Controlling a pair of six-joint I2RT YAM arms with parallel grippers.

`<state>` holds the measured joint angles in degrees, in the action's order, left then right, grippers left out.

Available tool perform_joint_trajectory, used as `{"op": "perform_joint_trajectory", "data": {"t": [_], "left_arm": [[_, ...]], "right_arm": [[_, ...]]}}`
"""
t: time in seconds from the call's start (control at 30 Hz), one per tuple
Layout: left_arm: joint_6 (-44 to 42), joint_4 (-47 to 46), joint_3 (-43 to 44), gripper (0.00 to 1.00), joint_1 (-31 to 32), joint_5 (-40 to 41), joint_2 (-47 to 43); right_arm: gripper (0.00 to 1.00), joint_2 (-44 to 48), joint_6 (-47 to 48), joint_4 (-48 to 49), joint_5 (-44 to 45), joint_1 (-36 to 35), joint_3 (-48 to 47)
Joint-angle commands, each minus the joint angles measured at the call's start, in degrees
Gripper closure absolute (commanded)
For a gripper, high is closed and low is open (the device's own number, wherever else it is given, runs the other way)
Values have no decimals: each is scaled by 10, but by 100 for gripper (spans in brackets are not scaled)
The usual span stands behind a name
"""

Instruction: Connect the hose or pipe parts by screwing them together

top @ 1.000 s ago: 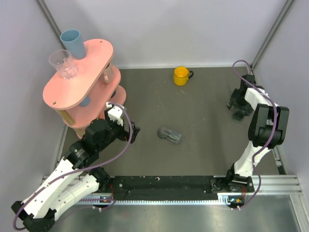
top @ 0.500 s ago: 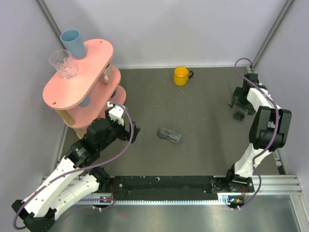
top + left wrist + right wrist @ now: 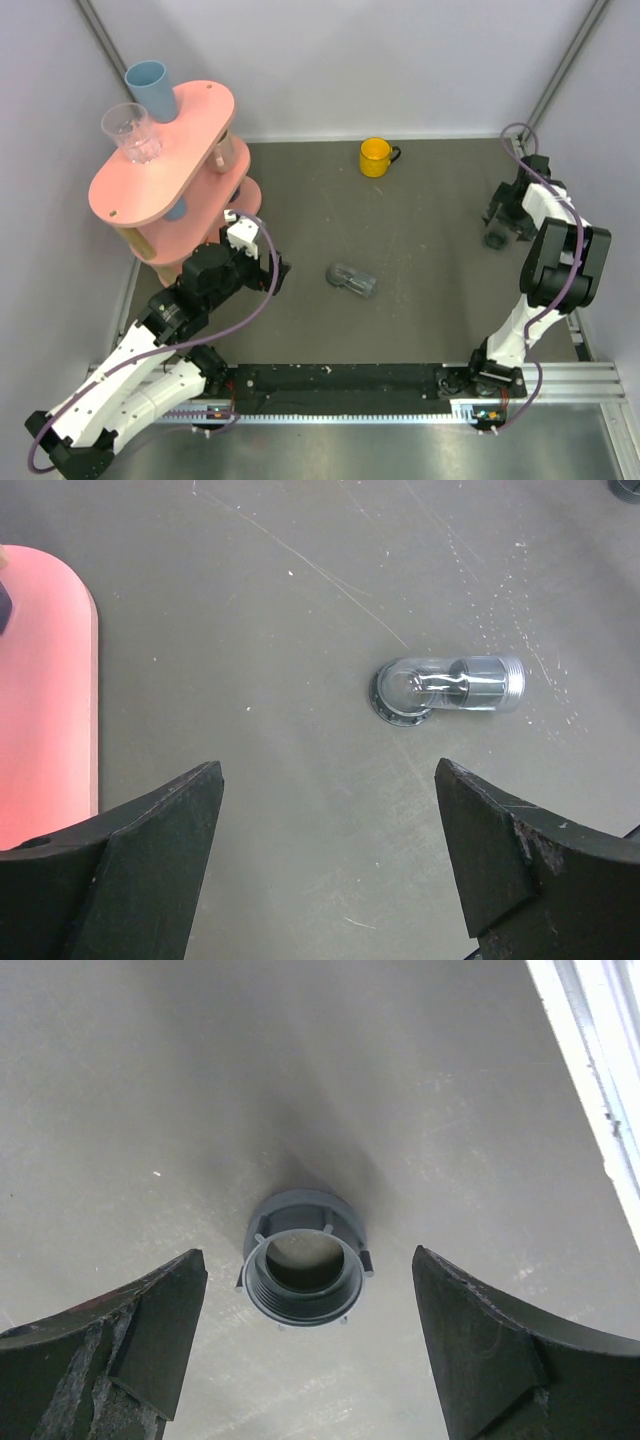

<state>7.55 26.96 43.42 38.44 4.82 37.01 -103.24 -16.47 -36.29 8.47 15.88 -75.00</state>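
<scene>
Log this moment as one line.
left jaws: open, empty, facing clear pipe piece, no contact | right jaws: open, over ring nut, no contact | parts: far apart, unjoined

No lettering, label, brand mark or number can be read in any of the three views. Small coloured marks on the right arm's base (image 3: 487,412), at the lower right of the overhead frame, are too small to make out.
</scene>
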Motion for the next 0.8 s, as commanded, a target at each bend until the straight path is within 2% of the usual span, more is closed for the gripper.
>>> {"op": "perform_joint_trajectory", "data": {"t": [0.0,0.17,0.37,0.73,0.77], "left_arm": [[2,-28,-3,9,2,7,1],[2,-27,-1,10,2,5,4],[3,-28,-2,11,2,12,2],[4,-26,-1,12,2,18,-5],[4,-25,-2,12,2,19,-5]], "right_arm": [[17,-16,10,11,-26,2,-8],[21,-21,12,13,-32,1,-6],[33,-21,15,15,-42,1,-1],[35,-24,14,14,-51,1,9],[42,-21,15,15,-54,1,11]]}}
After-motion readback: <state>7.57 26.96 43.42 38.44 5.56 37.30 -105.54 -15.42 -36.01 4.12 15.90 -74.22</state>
